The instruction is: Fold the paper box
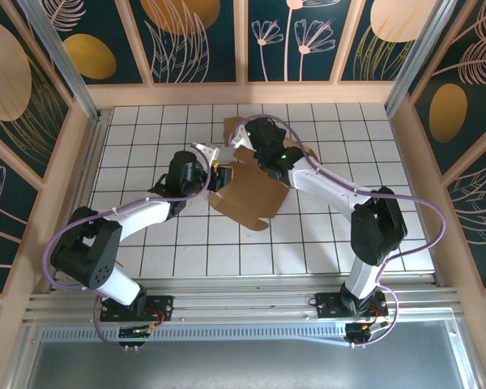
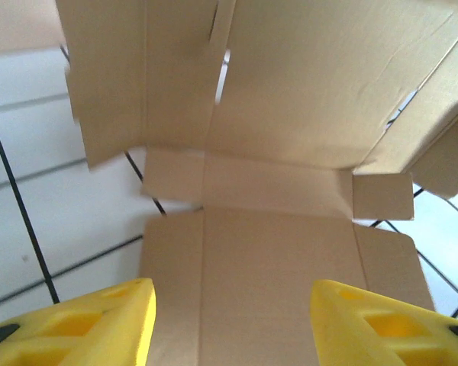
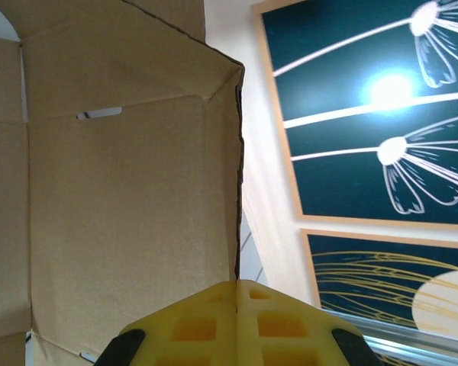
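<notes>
Cardboard makes up the paper box (image 1: 247, 198), a brown cut sheet with flaps that sits near the middle of the gridded desk (image 1: 227, 251), between the two arms and only partly shaped. Its far side is raised while the near panels lie flat on the desk.

The right pincer (image 3: 237, 305) is closed, its yellow pads (image 3: 191, 328) pressed together. The dark cut edge of an upright panel runs straight down into the seam between them, so it appears to be pinching that panel by its edge. The likely reason is to hold this wall up and steady the sheet so the other arm has something firm to work against.

The left pincer (image 2: 233, 324) comes in from the left, well above the left edge of the sheet. Its two yellow fingers (image 2: 99, 320) stand well apart, about half spread, with a flat panel showing in the gap between them. Whether either finger touches the cardboard cannot be told. It looks placed to straddle that panel and a crease just beyond, probably ready to take or fold a flap.
</notes>
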